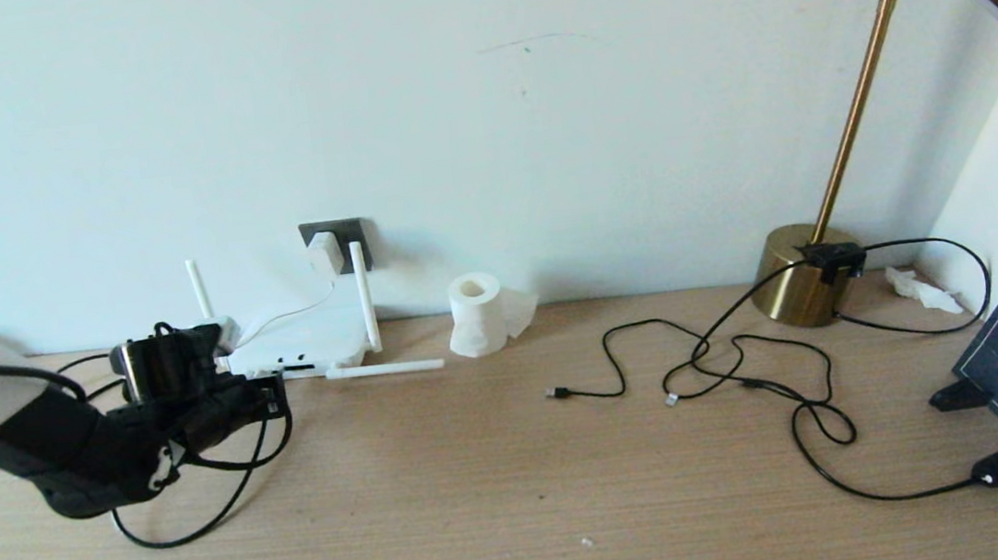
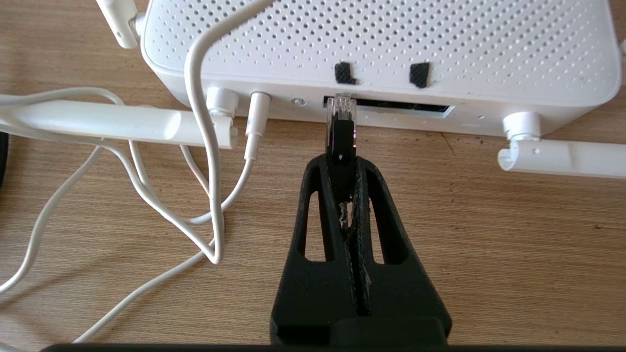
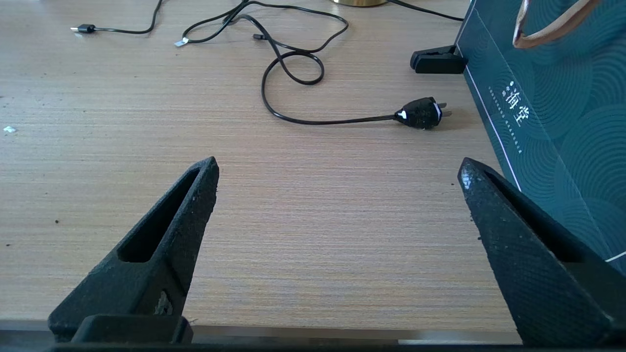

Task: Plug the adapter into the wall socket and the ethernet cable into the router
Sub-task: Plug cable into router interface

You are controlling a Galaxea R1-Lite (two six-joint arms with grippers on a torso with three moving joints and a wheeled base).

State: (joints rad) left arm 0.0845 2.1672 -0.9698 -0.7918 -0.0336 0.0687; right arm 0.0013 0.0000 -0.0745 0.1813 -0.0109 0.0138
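l gripper [image 2: 342, 166] clamps ethernet cable [image 2: 341, 131], tip at router [image 2: 381, 44] port

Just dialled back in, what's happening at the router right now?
The left gripper is shut on the black ethernet cable's clear-tipped plug, holding it at the dark port slot of the flat white router. The small white adapter already sits on the dark grey wall socket. The right gripper hangs open, idle, above the wooden tabletop.

Adapter [image 1: 323, 253] in wall socket [image 1: 353, 230] behind router [image 1: 306, 342], tissue roll [image 1: 476, 314] right of router
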